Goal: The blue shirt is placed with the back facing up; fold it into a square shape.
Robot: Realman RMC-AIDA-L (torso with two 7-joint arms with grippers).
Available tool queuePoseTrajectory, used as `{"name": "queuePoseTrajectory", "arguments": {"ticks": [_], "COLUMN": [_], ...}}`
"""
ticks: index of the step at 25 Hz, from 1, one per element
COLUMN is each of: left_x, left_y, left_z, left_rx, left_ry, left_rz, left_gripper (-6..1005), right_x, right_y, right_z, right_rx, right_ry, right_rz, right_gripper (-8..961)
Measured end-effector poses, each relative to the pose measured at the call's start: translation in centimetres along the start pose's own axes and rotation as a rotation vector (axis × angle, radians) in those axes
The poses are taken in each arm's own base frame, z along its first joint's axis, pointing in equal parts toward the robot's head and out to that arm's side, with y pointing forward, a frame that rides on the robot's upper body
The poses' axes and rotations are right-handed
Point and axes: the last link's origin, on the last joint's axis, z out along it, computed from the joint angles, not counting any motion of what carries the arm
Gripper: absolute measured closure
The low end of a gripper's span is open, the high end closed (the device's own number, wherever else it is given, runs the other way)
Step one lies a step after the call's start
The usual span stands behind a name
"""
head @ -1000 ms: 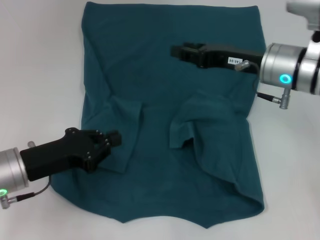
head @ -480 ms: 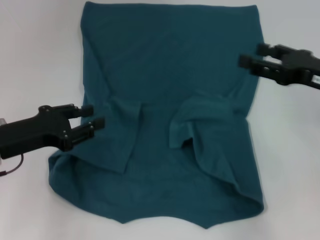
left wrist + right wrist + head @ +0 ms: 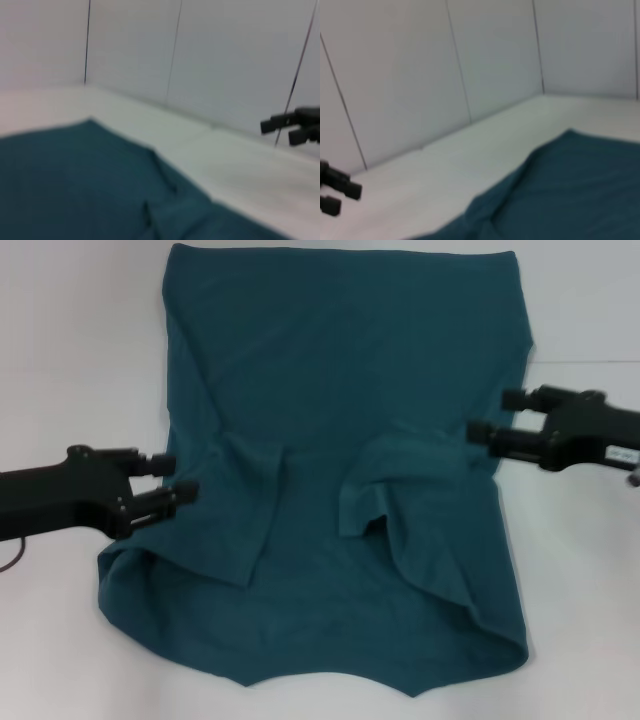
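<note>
The blue shirt (image 3: 340,370) lies flat on the white table, plain side up, with both sleeves folded inward: one flap (image 3: 245,510) on the left, one (image 3: 395,475) on the right. My left gripper (image 3: 185,476) is open and empty at the shirt's left edge, level with the folded sleeve. My right gripper (image 3: 488,415) is open and empty over the shirt's right edge. The left wrist view shows the shirt (image 3: 75,185) and the right gripper (image 3: 276,131) far off. The right wrist view shows the shirt (image 3: 570,190) and the left gripper (image 3: 349,198) far off.
The white table (image 3: 70,360) surrounds the shirt on the left and right. The shirt's wavy lower edge (image 3: 330,675) lies close to the near side of the head view. Pale wall panels (image 3: 225,60) stand behind the table.
The left gripper has drawn back from the folded left sleeve to the shirt's left edge. The right gripper has moved from the shirt's upper middle out to its right edge and then nearer.
</note>
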Motion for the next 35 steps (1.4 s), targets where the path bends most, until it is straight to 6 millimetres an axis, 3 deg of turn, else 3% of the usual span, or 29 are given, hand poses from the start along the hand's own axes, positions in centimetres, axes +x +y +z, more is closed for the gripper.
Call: {"name": "queuePoseTrajectory", "arguments": {"ticks": [7, 14, 21, 23, 35], "left_x": [-0.1, -1.2, -1.2, -1.4, -1.9], "left_y": [-0.3, -0.8, -2.2, -2.4, -1.8], "left_z": [1.2, 3.4, 3.4, 3.3, 3.1], "left_rx": [0.046, 0.117, 0.2, 0.213, 0.186], "left_ry": [-0.225, -0.412, -0.492, -0.521, -0.55], "left_rz": [-0.052, 0.047, 0.084, 0.092, 0.067], "left_gripper": [555, 556, 556, 556, 509], "right_x": [0.7, 0.7, -0.2, -0.5, -1.6], "right_y": [-0.5, -0.9, -1.2, -1.2, -1.2], "right_z": [3.2, 5.8, 6.7, 6.9, 7.5], "right_rx": [0.009, 0.046, 0.065, 0.067, 0.065], "right_ry": [0.057, 0.122, 0.117, 0.113, 0.095], "right_rz": [-0.031, -0.098, -0.128, -0.131, -0.149], "right_gripper": [178, 178, 179, 258, 257]}}
